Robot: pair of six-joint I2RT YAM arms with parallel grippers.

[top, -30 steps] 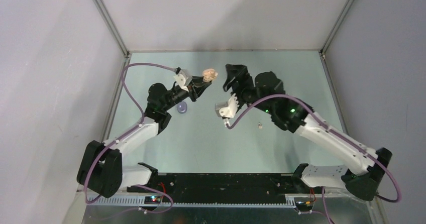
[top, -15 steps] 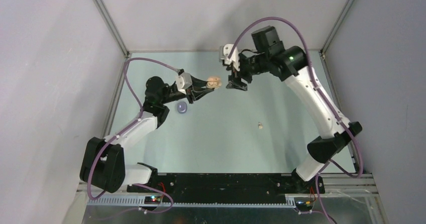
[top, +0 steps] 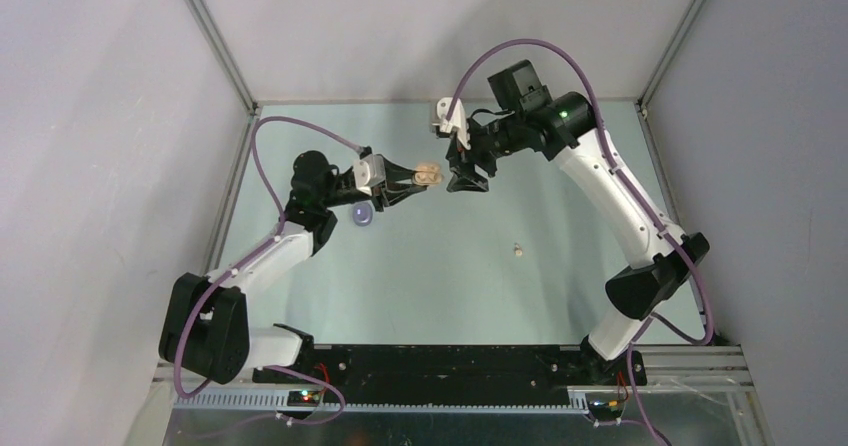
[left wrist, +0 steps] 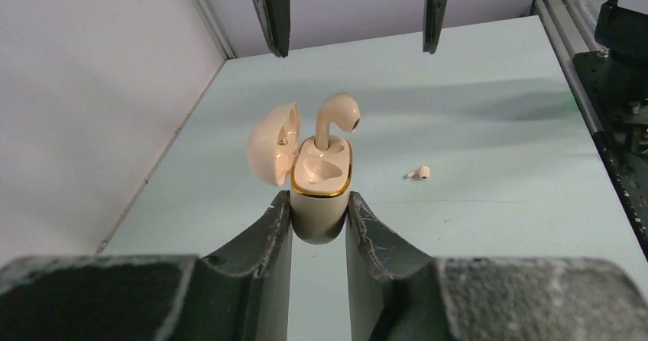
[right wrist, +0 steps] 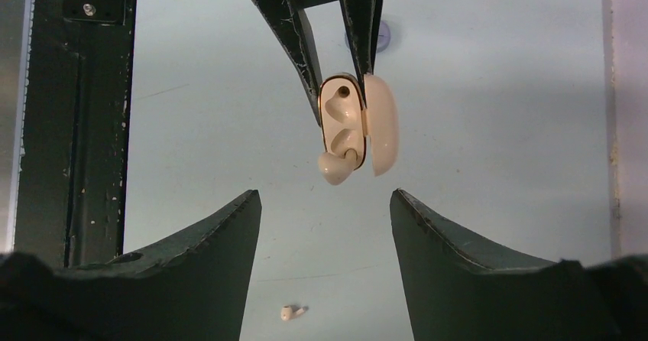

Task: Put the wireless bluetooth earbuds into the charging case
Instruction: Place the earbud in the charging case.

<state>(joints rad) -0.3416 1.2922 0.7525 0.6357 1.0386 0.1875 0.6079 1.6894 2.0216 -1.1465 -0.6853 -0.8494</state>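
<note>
My left gripper [left wrist: 319, 207] is shut on the lower body of a cream charging case [left wrist: 321, 196] with a gold rim, held above the table. Its lid [left wrist: 271, 144] hangs open to the left. One cream earbud [left wrist: 336, 115] stands stem-down in the far slot with its head above the rim; the near slot is empty. A second earbud [top: 517, 250] lies loose on the table. My right gripper [right wrist: 325, 199] faces the case [right wrist: 342, 123] from the far side, open, a short gap away, with nothing between its fingers.
A small lavender round object [top: 364, 215] lies on the table under my left wrist. Grey walls and metal frame posts [top: 212, 41] close in the left, back and right. A black rail [top: 440, 361] runs along the near edge.
My right arm has swung round and down a little to facing the case from behind, its jaws narrowing a little. My left gripper carried the case slightly nearer and to the right.
</note>
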